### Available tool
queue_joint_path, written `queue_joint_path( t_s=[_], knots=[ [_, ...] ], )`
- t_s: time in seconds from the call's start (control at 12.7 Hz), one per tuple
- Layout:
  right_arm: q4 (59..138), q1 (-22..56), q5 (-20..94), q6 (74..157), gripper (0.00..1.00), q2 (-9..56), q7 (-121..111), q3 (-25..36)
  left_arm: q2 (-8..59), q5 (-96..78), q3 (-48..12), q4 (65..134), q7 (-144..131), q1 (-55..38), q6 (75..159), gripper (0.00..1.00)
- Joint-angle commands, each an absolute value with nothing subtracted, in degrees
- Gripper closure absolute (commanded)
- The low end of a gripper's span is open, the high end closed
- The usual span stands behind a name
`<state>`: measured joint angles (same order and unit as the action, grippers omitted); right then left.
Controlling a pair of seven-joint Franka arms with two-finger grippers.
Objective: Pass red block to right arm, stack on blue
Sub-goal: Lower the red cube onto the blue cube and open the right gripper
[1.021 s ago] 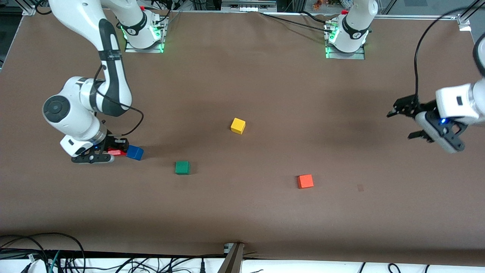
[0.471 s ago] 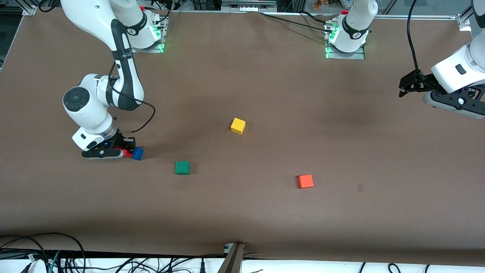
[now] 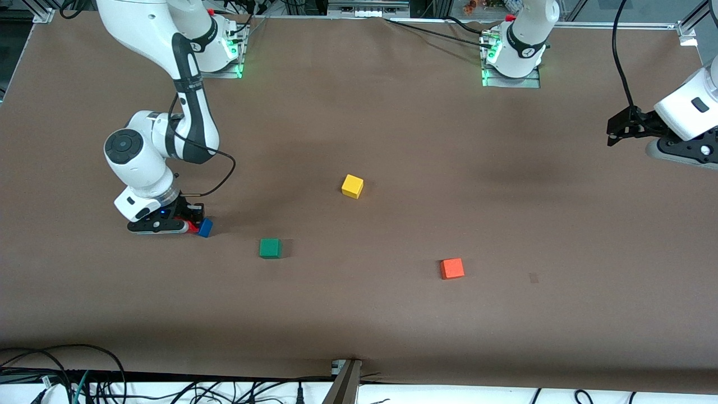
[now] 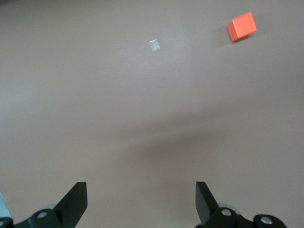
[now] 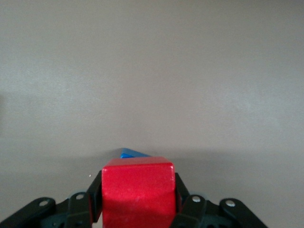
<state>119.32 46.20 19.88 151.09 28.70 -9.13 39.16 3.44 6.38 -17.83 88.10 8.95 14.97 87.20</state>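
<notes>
The right gripper (image 3: 193, 225), clamped on the red block (image 5: 137, 190), has slid in until it hangs just over the blue cube (image 3: 206, 227), so stacking looks close. The left gripper (image 3: 617, 132) has pulled away, jaws wide and empty.

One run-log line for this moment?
right gripper: shut on red block, at blue block | left gripper: open, waiting | stack: pending
</notes>
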Motion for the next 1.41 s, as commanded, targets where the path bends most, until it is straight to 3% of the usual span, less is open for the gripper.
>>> queue_joint_path(
  t_s=[0.0,0.39,0.47,0.55,0.63,0.86,0.94,1.1,1.33],
  knots=[
    [120.06,46.76,18.98,152.31,1.00,28.83,-7.47,39.20,2.55,7.82,-17.23,86.84,3.62,15.12,86.22,0.00],
    [120.06,46.67,19.34,152.14,1.00,29.18,-7.29,39.20,2.37,7.03,-18.37,86.22,3.25,14.94,85.87,0.00],
    [120.06,46.67,19.42,151.96,0.83,29.18,-7.29,39.20,2.37,6.94,-18.46,86.13,3.25,14.94,85.96,0.00],
    [119.80,46.50,19.42,151.96,0.14,29.18,-7.29,39.20,2.37,6.94,-18.37,86.13,3.25,14.94,85.96,0.00],
    [118.92,46.23,19.42,151.79,0.00,29.01,-7.99,39.29,2.37,6.94,-18.28,86.13,3.25,14.94,85.96,0.00],
    [115.94,45.97,19.42,150.57,0.00,27.86,-8.35,40.07,0.45,5.38,-17.32,87.09,3.25,14.59,86.04,0.00],
    [113.84,45.97,19.42,146.55,0.00,27.17,-8.70,40.86,0.00,5.01,-16.10,87.53,3.16,13.02,85.78,0.00],
    [106.83,45.97,19.25,132.88,0.00,26.63,-8.96,43.23,-0.26,4.48,-5.68,87.80,3.34,4.18,85.17,0.00],
    [96.01,45.97,18.90,113.52,0.00,26.63,-11.33,46.92,0.78,3.87,-2.38,87.19,3.43,1.32,84.03,0.00]
  ],
)
